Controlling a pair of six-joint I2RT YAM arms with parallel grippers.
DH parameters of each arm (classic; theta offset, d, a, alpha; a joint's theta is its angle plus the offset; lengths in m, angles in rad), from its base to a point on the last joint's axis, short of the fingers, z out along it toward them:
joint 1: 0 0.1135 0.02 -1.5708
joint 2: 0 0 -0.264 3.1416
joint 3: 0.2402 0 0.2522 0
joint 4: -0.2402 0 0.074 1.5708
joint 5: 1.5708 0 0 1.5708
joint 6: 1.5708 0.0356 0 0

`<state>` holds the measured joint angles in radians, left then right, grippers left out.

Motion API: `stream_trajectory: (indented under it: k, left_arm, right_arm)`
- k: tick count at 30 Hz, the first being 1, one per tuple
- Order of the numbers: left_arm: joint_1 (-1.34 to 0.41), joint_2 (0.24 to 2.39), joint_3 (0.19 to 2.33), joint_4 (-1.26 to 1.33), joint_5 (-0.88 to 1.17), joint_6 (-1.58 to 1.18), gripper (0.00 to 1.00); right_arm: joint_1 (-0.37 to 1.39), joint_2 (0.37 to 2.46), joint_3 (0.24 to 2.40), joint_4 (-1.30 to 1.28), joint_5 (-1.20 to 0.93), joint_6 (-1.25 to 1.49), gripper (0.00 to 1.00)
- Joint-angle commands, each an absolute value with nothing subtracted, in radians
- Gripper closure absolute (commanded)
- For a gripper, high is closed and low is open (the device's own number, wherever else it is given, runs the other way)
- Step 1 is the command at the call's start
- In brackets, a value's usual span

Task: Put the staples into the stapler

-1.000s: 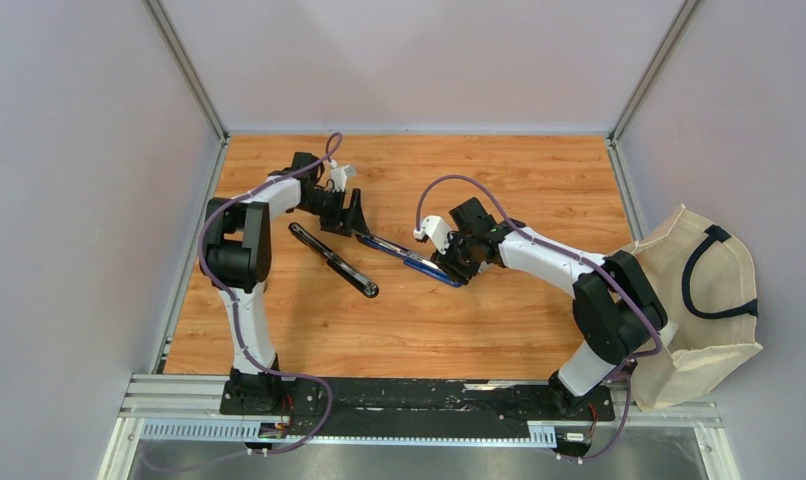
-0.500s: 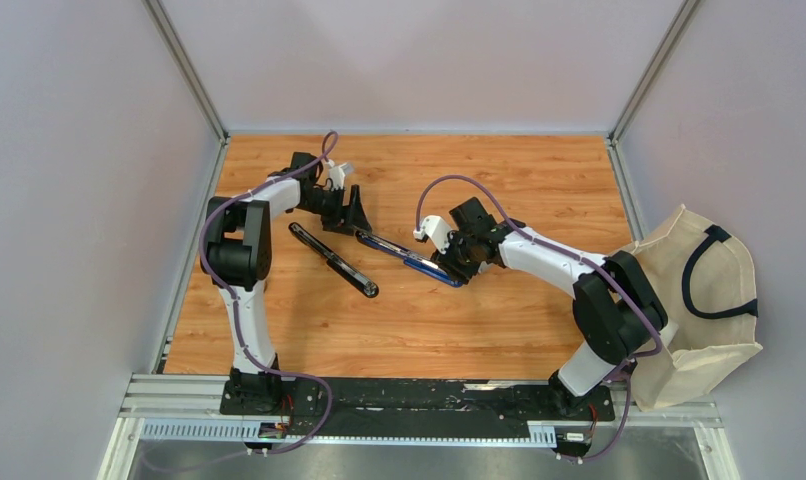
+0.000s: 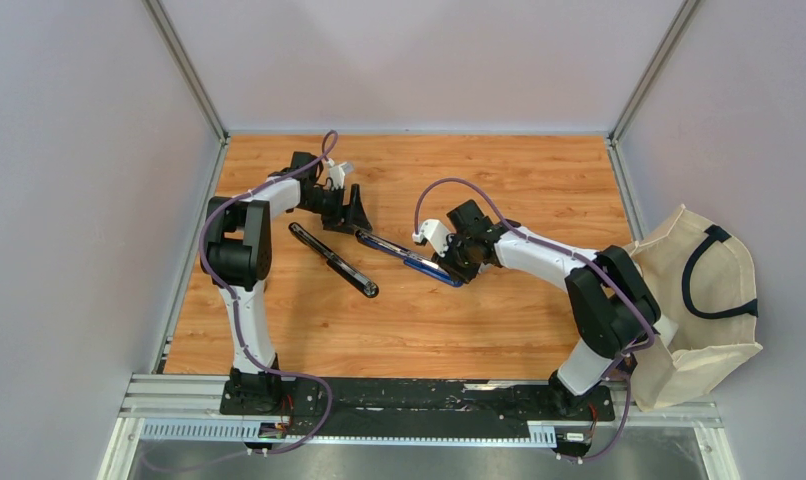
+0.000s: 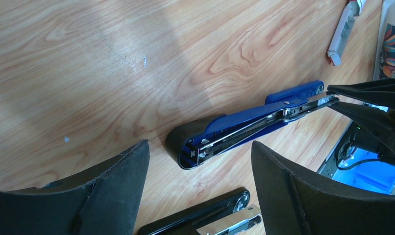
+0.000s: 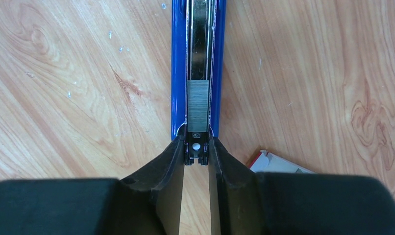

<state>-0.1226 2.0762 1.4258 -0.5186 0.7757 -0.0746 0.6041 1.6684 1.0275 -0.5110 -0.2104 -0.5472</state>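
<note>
The left gripper point(image 3: 354, 212) hangs wide open above one end of the opened blue stapler point(image 3: 409, 256), a black stapler point(image 3: 331, 260) nearby. Grey staples point(image 5: 198, 105) sit in the blue stapler's metal channel, whose other end the right gripper point(image 5: 196, 147) pinches.

The right pincer point(image 5: 196, 147) narrows onto the end of the blue stapler point(image 5: 198, 49) at mid-frame. In the top view its elbow shifts left, lower right of frame.
</note>
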Motion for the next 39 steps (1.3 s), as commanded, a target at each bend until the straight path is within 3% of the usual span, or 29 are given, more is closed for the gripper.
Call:
stream_trajectory:
  k: [1, 14, 22, 33, 39]
  left_arm:
    - [-0.126, 2.079, 1.417, -0.483, 0.755, -0.086, 0.16]
    - [-0.158, 2.036, 1.37, -0.393, 0.787, -0.123, 0.16]
    - [-0.16, 1.994, 1.359, -0.39, 0.848, -0.121, 0.16]
    - [-0.181, 1.968, 1.381, -0.583, 0.595, -0.012, 0.16]
    - [-0.224, 1.977, 1.381, -0.583, 0.618, -0.012, 0.16]
  right_arm:
    - [0.612, 1.677, 1.035, -0.483, -0.215, -0.557, 0.78]
    - [0.62, 1.707, 1.04, -0.483, -0.207, -0.555, 0.88]
    - [0.624, 1.73, 1.046, -0.482, -0.196, -0.549, 0.88]
    - [0.624, 1.729, 1.048, -0.476, -0.175, -0.545, 0.88]
    - [0.624, 1.724, 1.048, -0.474, -0.17, -0.541, 0.88]
